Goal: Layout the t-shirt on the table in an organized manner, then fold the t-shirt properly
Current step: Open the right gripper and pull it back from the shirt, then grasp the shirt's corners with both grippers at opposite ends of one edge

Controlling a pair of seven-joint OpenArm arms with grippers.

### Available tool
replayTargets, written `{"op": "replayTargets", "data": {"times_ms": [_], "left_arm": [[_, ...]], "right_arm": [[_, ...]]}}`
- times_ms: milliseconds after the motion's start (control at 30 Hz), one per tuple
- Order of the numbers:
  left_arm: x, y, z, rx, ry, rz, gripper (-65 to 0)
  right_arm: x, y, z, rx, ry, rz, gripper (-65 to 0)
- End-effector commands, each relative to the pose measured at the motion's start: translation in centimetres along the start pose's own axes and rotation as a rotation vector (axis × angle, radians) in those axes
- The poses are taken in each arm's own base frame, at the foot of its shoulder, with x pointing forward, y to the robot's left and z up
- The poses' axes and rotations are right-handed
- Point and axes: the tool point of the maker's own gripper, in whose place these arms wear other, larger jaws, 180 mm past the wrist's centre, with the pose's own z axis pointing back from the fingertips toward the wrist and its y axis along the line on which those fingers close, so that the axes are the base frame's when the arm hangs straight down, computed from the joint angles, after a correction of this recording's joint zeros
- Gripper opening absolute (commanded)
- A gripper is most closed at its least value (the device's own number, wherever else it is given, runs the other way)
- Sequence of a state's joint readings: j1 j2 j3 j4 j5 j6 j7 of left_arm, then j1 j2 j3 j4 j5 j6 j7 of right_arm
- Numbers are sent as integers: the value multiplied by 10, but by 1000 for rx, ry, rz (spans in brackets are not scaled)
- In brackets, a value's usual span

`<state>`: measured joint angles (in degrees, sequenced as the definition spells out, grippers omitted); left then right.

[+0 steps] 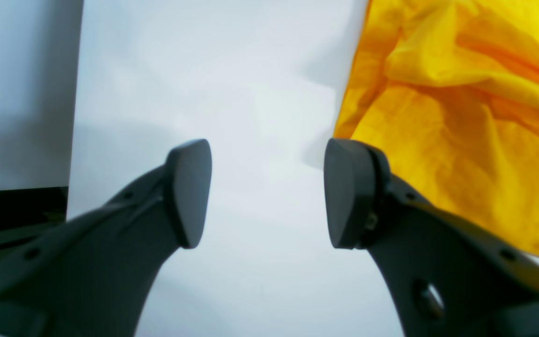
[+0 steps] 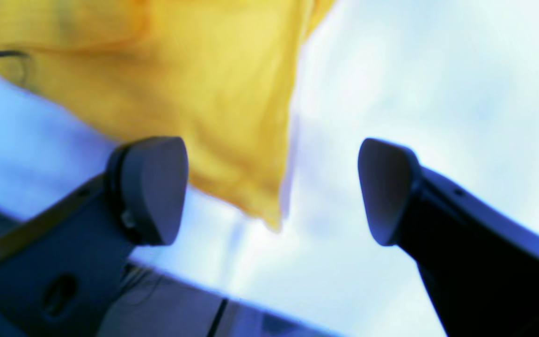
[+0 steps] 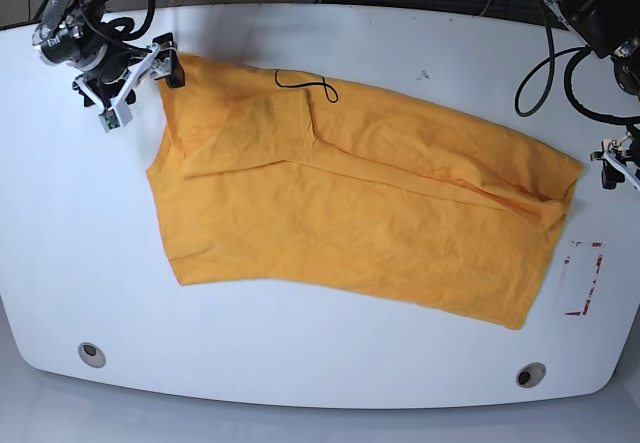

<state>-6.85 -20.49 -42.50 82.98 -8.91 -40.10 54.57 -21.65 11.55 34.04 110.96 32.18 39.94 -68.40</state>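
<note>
Right gripper (image 2: 273, 189): jaws stand wide apart with nothing between the pads; a loose corner of the t-shirt (image 2: 213, 93) hangs just beyond the gap, touching neither pad as far as the blurred wrist view allows. In the base view this gripper (image 3: 140, 81) sits at the garment's 10 o'clock corner, just beside the cloth edge. Left gripper (image 1: 267, 194): jaws likewise parted, bare table (image 1: 251, 93) showing between them; the right-hand pad lies just beside the rumpled cloth edge (image 1: 461, 117), contact not determinable. In the base view the left gripper (image 3: 618, 163) stands at the shirt's 3 o'clock end, near but apart from the fabric. The t-shirt (image 3: 350, 203) lies spread across the middle of the table (image 3: 300, 353), tilted, with a folded flap toward 11 o'clock and a thin black thread (image 3: 305, 85) near its 12 o'clock edge. A red-outlined mark (image 3: 585, 278) lies at 4 o'clock, just off the hem; two grey grommets (image 3: 92, 353) sit along the near edge.
</note>
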Motion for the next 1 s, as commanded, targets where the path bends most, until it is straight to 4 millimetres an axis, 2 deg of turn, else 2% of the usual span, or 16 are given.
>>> {"op": "replayTargets", "data": {"times_ms": [0, 267, 667, 733, 967], "left_arm": [[22, 12, 9, 24, -66, -7, -287], [33, 14, 14, 1, -110, 4, -287], [35, 13, 14, -7, -119, 9, -287], [35, 13, 14, -8, -118, 11, -287], [34, 12, 13, -11, -116, 8, -286]], "right_arm": [[4, -1, 1, -28, -28, 21, -117], [-12, 8, -16, -36, 15, 37, -117], [-28, 11, -31, -4, 9, -39, -127], [-31, 12, -34, 5, 10, -53, -152], [-47, 10, -42, 23, 44, -95, -400]]}}
